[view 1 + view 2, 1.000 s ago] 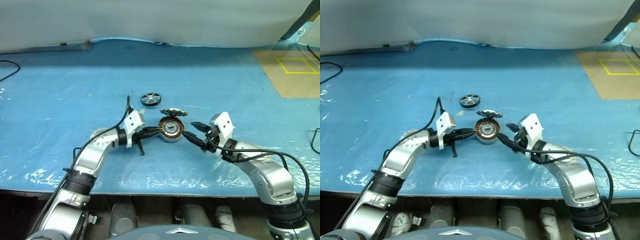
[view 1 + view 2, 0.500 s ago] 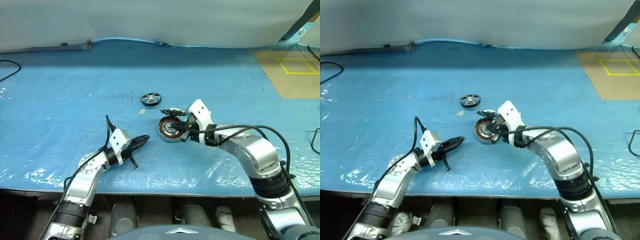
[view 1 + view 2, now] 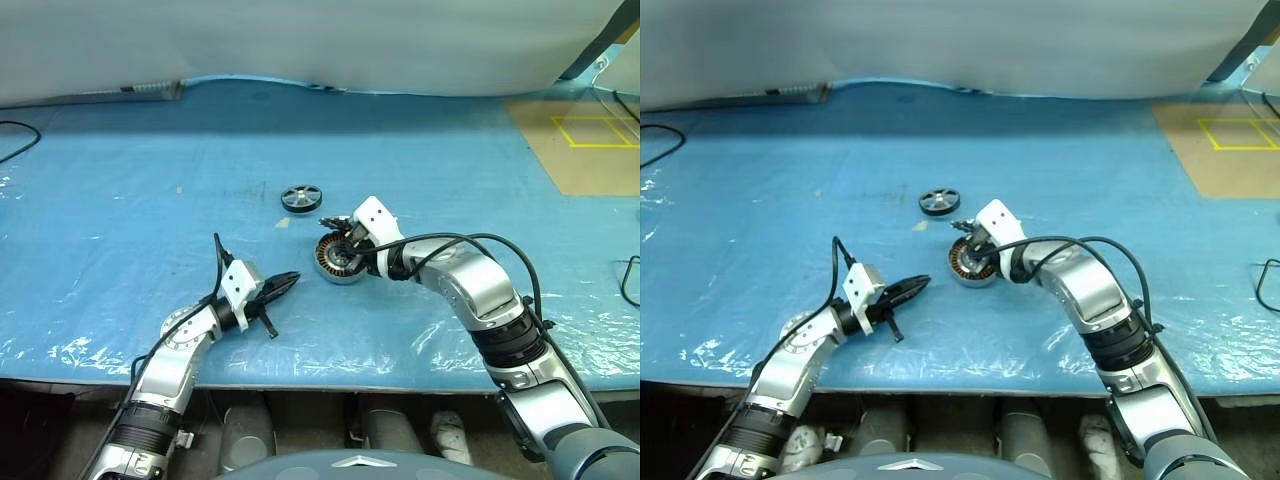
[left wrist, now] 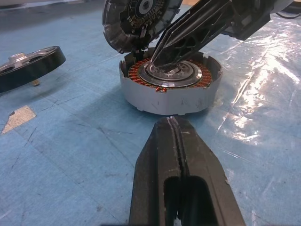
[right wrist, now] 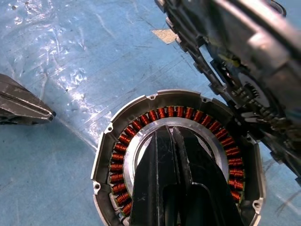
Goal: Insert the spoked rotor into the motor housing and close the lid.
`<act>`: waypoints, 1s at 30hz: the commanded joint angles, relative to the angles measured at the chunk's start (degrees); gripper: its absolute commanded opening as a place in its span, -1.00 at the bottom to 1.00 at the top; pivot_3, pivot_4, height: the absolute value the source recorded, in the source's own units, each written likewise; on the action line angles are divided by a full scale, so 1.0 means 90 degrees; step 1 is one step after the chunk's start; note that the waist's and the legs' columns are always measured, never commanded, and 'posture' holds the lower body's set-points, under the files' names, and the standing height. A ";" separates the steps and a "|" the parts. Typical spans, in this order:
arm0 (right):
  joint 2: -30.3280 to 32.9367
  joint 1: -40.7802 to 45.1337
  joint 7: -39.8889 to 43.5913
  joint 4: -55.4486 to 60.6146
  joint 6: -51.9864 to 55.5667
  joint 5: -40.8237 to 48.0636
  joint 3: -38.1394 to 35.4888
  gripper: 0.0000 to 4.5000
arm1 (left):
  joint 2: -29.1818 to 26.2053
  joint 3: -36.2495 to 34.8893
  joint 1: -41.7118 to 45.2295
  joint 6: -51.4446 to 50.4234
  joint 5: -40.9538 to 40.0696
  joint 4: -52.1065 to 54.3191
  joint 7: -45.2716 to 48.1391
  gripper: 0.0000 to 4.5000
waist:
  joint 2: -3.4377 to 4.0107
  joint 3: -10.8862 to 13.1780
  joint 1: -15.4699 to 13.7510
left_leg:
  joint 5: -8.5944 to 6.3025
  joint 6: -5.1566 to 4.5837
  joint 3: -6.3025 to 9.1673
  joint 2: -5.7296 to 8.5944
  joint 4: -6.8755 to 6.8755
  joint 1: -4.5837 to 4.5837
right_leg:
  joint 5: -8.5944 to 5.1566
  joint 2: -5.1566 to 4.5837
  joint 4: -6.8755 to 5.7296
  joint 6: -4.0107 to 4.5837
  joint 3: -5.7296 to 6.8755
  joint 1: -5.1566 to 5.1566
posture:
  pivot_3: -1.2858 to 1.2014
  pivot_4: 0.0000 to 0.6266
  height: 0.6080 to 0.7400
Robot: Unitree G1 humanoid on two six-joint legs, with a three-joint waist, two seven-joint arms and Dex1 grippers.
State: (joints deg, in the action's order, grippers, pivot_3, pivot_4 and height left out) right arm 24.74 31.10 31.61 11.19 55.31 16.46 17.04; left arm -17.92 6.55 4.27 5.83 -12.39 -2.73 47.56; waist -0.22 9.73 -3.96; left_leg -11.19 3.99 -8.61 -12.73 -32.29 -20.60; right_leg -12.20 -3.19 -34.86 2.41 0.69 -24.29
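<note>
The motor housing [image 3: 338, 264] sits on the blue table cover, its copper windings [image 5: 121, 141] ringing a silver centre. Its lid [image 3: 338, 222] stands tilted up at the far rim, open. The spoked rotor [image 3: 301, 197] lies flat on the cover just beyond and to the left, apart from both grippers. My right gripper [image 3: 346, 254] is shut, its tips down in the housing's centre with nothing seen between them. My left gripper [image 3: 289, 279] is shut and empty, low over the cover a short way left of the housing.
A small tan scrap [image 3: 284, 222] lies between the rotor and the housing. A brown board with yellow tape [image 3: 585, 140] covers the far right corner. A black cable [image 3: 14, 140] runs at the far left. The table's front edge [image 3: 320, 385] is close behind both arms.
My left gripper has pulled back from the housing's side toward the near left. My right gripper swung in from the right, has closed, and now reaches into the housing's centre.
</note>
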 commanded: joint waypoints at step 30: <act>0.0348 -0.0339 0.0208 0.0739 0.0490 -0.0100 -0.0012 -0.98 | 0.0073 0.0065 0.0049 -0.0014 -0.0097 0.0030 0.0024 -1.00 | 0.0000 -0.0001 -0.0005 | 0.0000 0.0000 -0.0004 0.0000 -0.0007 0.0013 | 0.0001 0.0000 -0.0011 0.0001 -0.0006 0.0005 | 0.03 -0.52 1.00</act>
State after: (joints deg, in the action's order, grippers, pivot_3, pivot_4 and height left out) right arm 27.45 28.42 33.78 16.66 59.55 15.76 17.10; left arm -17.42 6.91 4.51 5.56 -12.46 -3.61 47.77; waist -0.21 9.72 -4.00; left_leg -11.19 3.99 -8.64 -12.73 -32.35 -20.46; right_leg -12.19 -3.19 -34.97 2.42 0.63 -24.24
